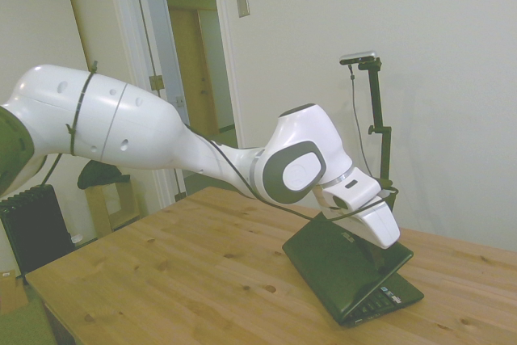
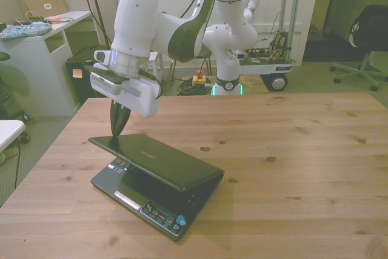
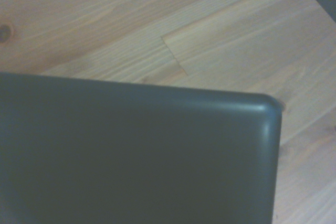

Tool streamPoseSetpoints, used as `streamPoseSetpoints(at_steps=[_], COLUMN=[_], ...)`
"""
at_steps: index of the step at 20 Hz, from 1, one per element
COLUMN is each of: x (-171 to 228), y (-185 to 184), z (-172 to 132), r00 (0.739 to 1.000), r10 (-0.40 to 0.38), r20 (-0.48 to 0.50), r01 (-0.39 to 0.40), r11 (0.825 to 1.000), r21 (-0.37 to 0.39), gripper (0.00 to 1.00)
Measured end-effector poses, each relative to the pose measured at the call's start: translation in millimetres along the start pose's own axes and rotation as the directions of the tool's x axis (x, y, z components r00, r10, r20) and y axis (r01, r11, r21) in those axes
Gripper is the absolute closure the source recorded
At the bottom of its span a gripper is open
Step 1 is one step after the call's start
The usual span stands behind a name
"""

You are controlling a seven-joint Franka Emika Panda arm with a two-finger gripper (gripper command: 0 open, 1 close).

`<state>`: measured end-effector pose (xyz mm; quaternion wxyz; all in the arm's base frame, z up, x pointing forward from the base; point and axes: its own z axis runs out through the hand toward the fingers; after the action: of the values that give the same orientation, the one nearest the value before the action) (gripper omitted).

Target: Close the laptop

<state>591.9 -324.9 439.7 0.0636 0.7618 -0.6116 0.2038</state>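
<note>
The small black laptop sits on the wooden table toward the front view's left. Its glossy lid is lowered partway, with a wide wedge of gap left over the keyboard. My gripper points down at a slant, its dark fingers pressed together into one tip that rests on the lid's raised free edge, holding nothing. In the side view the laptop lies under my white hand, and the fingers are mostly hidden. The wrist view shows a dark rounded corner of the lid over wood.
Bare wood spreads to the front view's right of the laptop. Off the table stand a white desk, a wheeled cart and an office chair. The side view shows a dark radiator by a doorway.
</note>
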Motion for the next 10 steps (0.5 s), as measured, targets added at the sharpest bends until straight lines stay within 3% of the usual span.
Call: streamPoseSetpoints(at_steps=[6,10], x=[1,-2], y=[-28,-40], z=[-21,-6], r00=[1.0,0.998], r10=[-0.028,-0.041], r20=[0.013,0.046], r01=[0.028,0.04], r11=[0.999,0.999], r21=[0.023,0.018], gripper=[1.0,1.0])
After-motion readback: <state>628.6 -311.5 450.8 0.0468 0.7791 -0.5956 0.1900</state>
